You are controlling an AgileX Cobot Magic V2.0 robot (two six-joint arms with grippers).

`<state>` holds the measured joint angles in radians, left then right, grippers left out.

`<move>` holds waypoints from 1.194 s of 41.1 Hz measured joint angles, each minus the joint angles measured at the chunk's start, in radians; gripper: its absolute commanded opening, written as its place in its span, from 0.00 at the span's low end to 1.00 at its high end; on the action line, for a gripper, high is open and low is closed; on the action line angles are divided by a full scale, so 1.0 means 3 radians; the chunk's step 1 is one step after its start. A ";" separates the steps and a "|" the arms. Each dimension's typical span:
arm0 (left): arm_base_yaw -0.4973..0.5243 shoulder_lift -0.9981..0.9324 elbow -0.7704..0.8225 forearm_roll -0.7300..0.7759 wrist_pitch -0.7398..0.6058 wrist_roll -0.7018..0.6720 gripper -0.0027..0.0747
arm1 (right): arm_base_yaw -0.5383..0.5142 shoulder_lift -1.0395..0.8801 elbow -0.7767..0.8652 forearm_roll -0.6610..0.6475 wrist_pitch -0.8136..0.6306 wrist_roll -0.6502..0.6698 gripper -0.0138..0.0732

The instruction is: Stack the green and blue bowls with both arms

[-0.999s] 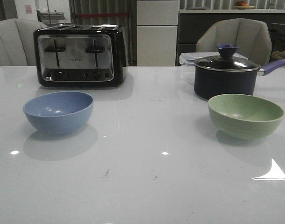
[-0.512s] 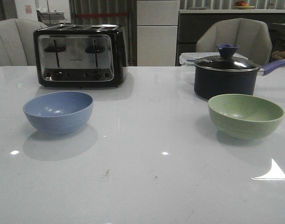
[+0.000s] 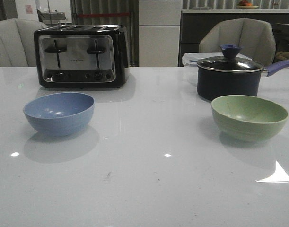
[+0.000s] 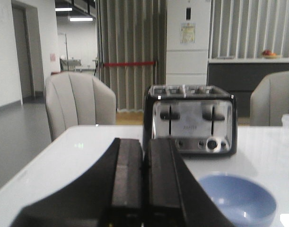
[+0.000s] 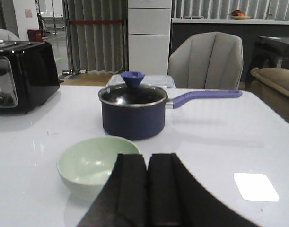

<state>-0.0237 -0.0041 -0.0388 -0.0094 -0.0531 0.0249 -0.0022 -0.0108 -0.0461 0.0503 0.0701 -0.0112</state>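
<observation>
Left end effector [image 4: 144, 182]: two dark angular fingers pressed together, only a thin seam between them, nothing held; pointing level toward 12 o'clock, raised above the table. Seen in the left wrist view only.

Right end effector [image 5: 147, 189]: two dark fingers likewise closed flat against each other, empty, pointing level toward 12 o'clock. Seen in the right wrist view only.

Arms: neither appears in the front view.
</observation>
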 measured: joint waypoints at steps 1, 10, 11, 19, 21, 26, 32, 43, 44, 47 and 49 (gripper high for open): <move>0.0000 0.0000 -0.0069 0.0000 0.0017 0.0000 0.15 | 0.0000 0.0000 -0.0067 0.0000 0.0020 0.0000 0.22; 0.0000 0.0055 -0.0911 0.0000 0.0467 0.0000 0.15 | 0.0000 0.0085 -0.0927 0.0000 0.0410 0.0000 0.22; 0.0000 0.0086 -0.1033 0.0000 0.0547 0.0000 0.15 | 0.0000 0.0123 -0.1004 0.0000 0.0434 0.0000 0.22; 0.0000 0.0563 -0.1772 0.0000 0.1283 0.0000 0.15 | 0.0000 0.0660 -0.1594 0.0000 0.0942 0.0000 0.22; 0.0000 0.0690 -0.1880 -0.0007 0.1444 0.0000 0.15 | 0.0000 0.0798 -0.1687 0.0000 0.1085 0.0000 0.22; 0.0000 0.0955 -0.1953 -0.0007 0.1667 0.0000 0.15 | 0.0000 0.1109 -0.1763 0.0000 0.1363 0.0000 0.22; 0.0000 0.1194 -0.1900 -0.0007 0.1912 0.0000 0.15 | 0.0000 0.1486 -0.1763 0.0000 0.1676 0.0000 0.22; 0.0000 0.1529 -0.1773 -0.0007 0.2201 0.0000 0.15 | 0.0000 0.2041 -0.1763 0.0000 0.1931 0.0000 0.22; 0.0000 0.1542 -0.1765 -0.0013 0.2210 0.0000 0.15 | 0.0000 0.2093 -0.1763 0.0000 0.1943 0.0000 0.22; 0.0000 0.1593 -0.1753 -0.0013 0.2225 0.0000 0.16 | 0.0000 0.2229 -0.1763 0.0000 0.2007 0.0000 0.22; 0.0000 0.1615 -0.1747 -0.0013 0.2245 0.0000 0.17 | 0.0000 0.2312 -0.1763 0.0000 0.2049 0.0000 0.23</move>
<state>-0.0237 0.4804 -0.5630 -0.0132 0.6204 0.0249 -0.0022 0.6829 -0.5750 0.0503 0.6846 -0.0112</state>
